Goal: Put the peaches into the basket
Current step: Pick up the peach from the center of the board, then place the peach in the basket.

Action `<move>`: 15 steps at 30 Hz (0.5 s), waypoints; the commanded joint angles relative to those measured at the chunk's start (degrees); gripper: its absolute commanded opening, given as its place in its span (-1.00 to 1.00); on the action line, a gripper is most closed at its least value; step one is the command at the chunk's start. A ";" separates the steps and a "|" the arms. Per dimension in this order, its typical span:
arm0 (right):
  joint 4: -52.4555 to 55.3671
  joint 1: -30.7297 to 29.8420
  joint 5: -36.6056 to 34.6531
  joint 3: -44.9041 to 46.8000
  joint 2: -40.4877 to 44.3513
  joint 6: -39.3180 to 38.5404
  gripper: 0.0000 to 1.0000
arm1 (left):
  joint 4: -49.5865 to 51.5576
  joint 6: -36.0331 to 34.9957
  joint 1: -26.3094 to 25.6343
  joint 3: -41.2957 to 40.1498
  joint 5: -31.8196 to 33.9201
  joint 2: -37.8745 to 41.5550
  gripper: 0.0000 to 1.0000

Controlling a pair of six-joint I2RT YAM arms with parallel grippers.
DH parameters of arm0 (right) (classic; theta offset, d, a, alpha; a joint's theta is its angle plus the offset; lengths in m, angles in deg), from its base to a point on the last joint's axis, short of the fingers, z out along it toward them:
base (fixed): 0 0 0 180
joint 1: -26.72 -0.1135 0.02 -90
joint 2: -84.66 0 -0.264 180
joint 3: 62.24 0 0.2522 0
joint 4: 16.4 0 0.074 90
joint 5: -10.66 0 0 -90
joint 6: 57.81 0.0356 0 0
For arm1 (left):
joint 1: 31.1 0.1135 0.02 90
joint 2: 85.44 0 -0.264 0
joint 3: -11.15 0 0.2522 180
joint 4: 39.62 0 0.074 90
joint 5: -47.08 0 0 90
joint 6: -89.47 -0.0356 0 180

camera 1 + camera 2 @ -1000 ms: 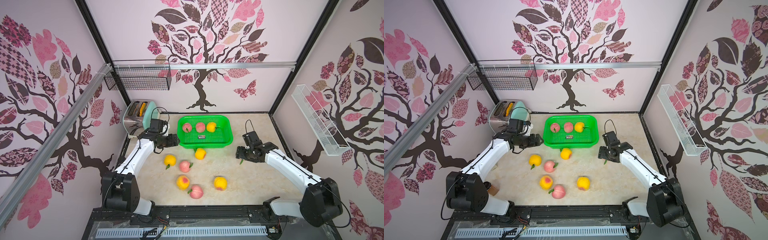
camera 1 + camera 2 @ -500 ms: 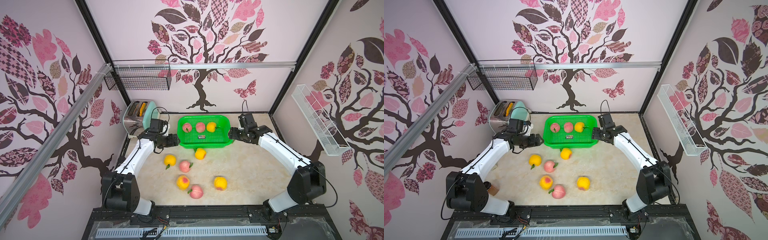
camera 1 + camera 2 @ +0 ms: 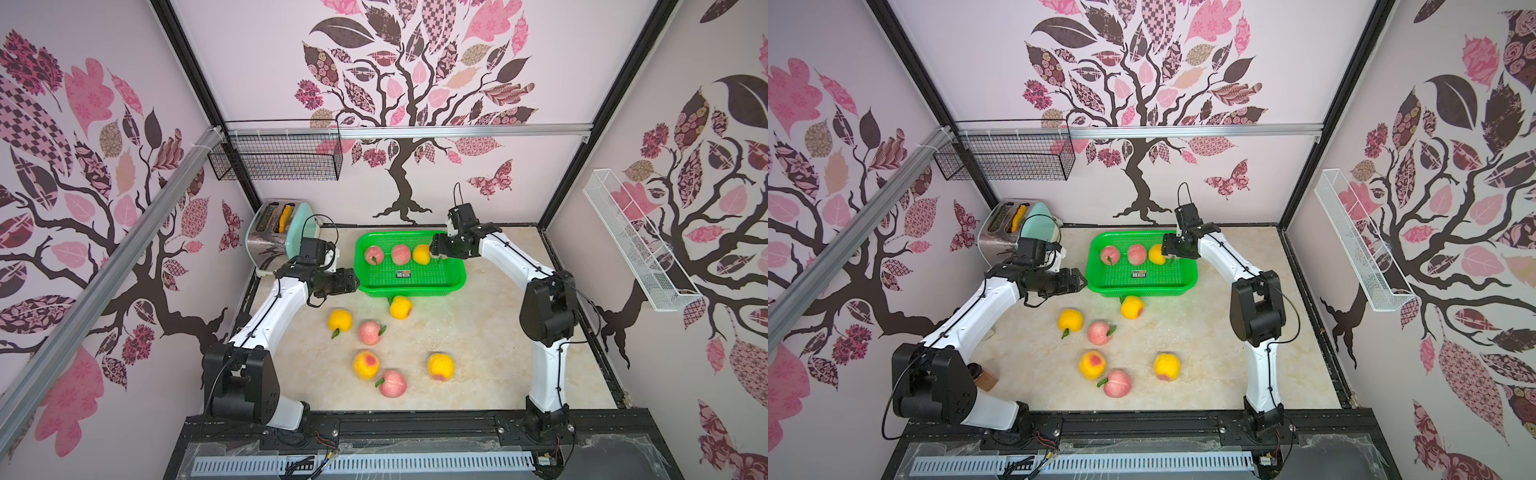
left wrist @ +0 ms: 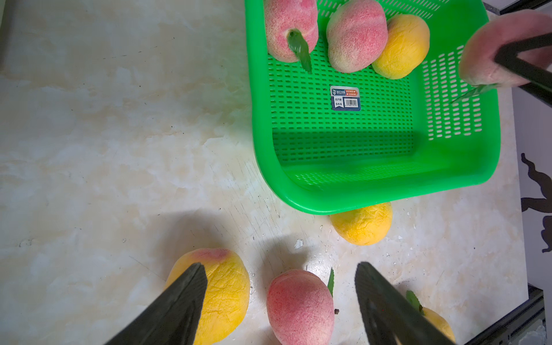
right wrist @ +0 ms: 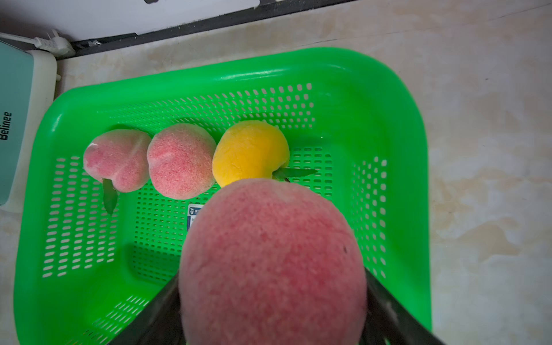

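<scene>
Your right gripper [image 3: 437,248] grips a pink peach [image 5: 273,263] over the basket [image 3: 409,290]; your left gripper [image 3: 352,281], jaws apart, hovers beside it.

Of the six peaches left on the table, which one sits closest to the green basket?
The yellow peach in front of the basket's near wall, partly under its rim; the rest lie well clear.

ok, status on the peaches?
Right gripper shut on fuzzy pink peach, over bright green perforated plastic basket. Left gripper open, empty. Three peaches in basket, six peaches on beige tabletop. Path clear.
</scene>
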 commanded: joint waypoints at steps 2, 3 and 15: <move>0.52 0.20 1.55 -3.72 -2.98 -0.53 -0.15 | 0.16 -0.29 0.19 0.28 -0.33 1.08 0.64; 0.15 0.21 1.53 -3.59 -3.51 -0.51 -0.14 | 0.16 -0.28 0.20 0.29 -0.41 1.06 0.64; 0.31 0.59 -2.66 -8.02 -9.44 -2.44 -0.04 | 0.29 -0.38 0.18 0.43 -1.81 0.46 0.64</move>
